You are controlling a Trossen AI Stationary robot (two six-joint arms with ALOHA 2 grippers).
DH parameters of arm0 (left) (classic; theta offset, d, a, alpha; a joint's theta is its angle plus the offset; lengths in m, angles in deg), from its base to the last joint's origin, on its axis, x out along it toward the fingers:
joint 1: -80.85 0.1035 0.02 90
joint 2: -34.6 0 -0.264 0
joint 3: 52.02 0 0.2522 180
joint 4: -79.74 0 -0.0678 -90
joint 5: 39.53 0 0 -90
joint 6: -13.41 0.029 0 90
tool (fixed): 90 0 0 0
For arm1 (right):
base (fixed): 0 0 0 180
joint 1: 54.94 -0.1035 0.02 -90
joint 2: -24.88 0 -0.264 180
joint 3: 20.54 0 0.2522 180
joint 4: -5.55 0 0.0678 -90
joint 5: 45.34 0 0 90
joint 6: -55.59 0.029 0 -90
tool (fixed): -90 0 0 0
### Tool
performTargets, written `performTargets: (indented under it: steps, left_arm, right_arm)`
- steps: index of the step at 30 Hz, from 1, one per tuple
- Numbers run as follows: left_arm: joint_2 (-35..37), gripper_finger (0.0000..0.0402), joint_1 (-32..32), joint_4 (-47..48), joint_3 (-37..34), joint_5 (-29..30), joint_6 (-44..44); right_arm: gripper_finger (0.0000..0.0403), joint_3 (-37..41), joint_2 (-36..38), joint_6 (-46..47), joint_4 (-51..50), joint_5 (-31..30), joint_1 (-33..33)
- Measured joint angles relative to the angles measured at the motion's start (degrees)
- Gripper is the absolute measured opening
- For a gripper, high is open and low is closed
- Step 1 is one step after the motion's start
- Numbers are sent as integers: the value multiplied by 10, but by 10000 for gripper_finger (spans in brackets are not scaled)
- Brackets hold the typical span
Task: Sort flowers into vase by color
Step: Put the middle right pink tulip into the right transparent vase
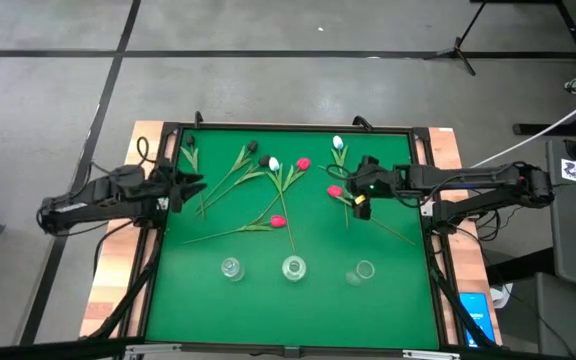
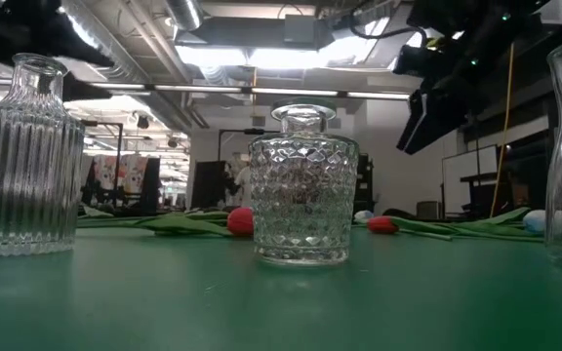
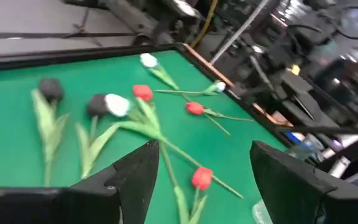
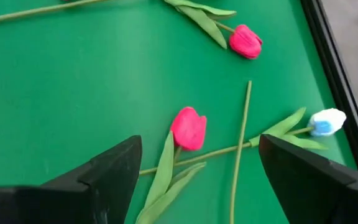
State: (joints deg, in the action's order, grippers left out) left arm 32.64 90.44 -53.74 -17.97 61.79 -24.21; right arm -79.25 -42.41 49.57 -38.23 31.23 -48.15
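Right fingers wide above a red tulip, left fingers wide, both empty

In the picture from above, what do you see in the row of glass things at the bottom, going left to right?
Left vase → middle vase → right vase. All three stand on the green mat, with the flowers farther up.

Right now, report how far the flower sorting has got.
Done: nothing visible; the three glass vases stand without flowers. In hand: nothing; the right gripper hovers open over a red tulip, and the left gripper waits open at the mat's left edge. Left: all the tulips lying on the green mat.
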Motion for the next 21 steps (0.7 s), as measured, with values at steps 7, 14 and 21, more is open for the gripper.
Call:
performTargets:
  steps: [7,14,21]
  left_arm:
    - [11,247,0,55,-47,24,-77]
    - [11,246,-1,67,-80,24,-100]
    - [16,246,-1,21,-81,15,-43]
  right_arm:
    - [323,0,-14,11,-58,-14,0]
    - [323,23,-53,33,-41,9,0]
    - [323,24,-89,34,-36,5,0]
